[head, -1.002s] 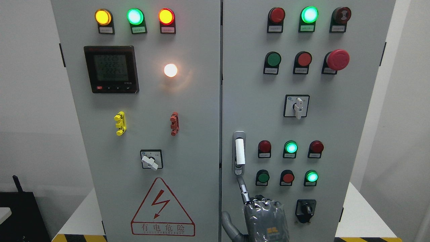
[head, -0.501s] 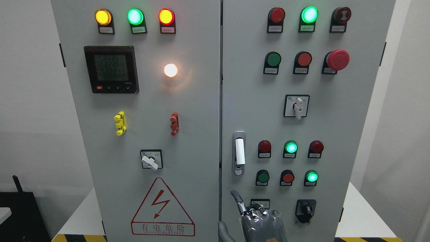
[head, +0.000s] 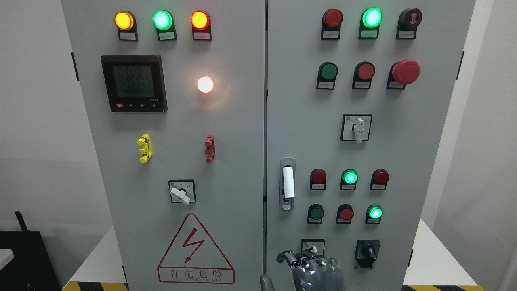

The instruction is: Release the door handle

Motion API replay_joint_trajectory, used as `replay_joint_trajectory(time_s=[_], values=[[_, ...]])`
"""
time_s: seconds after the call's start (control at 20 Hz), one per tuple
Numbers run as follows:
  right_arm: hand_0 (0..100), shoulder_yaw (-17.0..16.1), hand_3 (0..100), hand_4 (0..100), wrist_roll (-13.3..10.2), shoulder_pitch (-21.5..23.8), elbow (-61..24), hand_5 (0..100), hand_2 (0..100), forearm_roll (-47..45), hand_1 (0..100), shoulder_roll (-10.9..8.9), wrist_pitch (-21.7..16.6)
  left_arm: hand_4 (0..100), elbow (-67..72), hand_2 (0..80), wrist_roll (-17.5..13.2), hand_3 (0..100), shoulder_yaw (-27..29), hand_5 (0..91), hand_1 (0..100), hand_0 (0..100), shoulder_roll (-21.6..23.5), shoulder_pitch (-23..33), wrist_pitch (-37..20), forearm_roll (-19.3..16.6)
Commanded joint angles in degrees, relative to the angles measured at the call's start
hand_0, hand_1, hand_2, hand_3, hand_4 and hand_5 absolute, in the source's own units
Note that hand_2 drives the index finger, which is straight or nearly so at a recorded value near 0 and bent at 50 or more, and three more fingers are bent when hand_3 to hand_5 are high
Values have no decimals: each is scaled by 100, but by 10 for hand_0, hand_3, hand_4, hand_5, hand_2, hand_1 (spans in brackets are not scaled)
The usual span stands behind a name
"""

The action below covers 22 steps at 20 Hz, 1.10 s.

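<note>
Right hand [head: 309, 264] sits low at the near edge, fingers loosely curled, holding nothing, well below door handle [head: 287, 184] on the right door. Risk: a finger clipping the selector switch [head: 312, 245] just above.

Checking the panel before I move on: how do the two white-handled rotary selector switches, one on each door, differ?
The left-door selector switch has its white lever angled down to the right; the right-door selector switch has its lever pointing straight down. The left one sits low, just above the warning triangle; the right one sits higher, below the red mushroom button. Both have a white lever on a black-framed square plate.
</note>
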Motion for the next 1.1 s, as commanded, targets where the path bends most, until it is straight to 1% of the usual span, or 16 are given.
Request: replay_joint_trajectory(time_s=[0.0,0.1,0.2,0.25,0.4,0.5,0.65,0.9,1.05], values=[[335,-199,1000,926,-27,20,-301,1000,885,-258,0,-266,-27,0,53,0,-1,0,9,0,389,120,0,-18,2,0],[331,-313,1000,942,-36,29,-362,999,933,-320,0,-302,-27,0,53,0,-1,0,9,0,389,120,0,-9,2,0],[333,-330,1000,951,-36,47,-407,1000,969,-355,0,-346,-27,0,53,0,-1,0,9,0,389,120,0,-18,2,0],[334,-331,1000,954,-44,64,-459,1000,976,-364,0,-390,-27,0,53,0,-1,0,9,0,389,120,0,-18,2,0],[339,-331,1000,959,-97,152,-512,1000,993,-364,0,-408,-27,0,53,0,-1,0,9,0,389,120,0,-17,2,0],[340,-331,1000,947,-97,161,-556,1000,1000,-364,0,-434,-27,0,53,0,-1,0,9,0,389,120,0,-17,2,0],[351,-348,1000,942,-97,161,-609,1000,1000,-364,0,-531,-18,0,53,0,-1,0,9,0,389,120,0,-18,2,0],[381,-339,1000,926,-62,117,-661,997,1000,-338,0,-540,0,0,53,0,-1,0,9,0,389,120,0,-18,2,0],[390,-322,1000,920,-18,38,-662,990,992,-171,0,-531,26,0,53,0,-1,0,9,0,389,120,0,-18,2,0]])
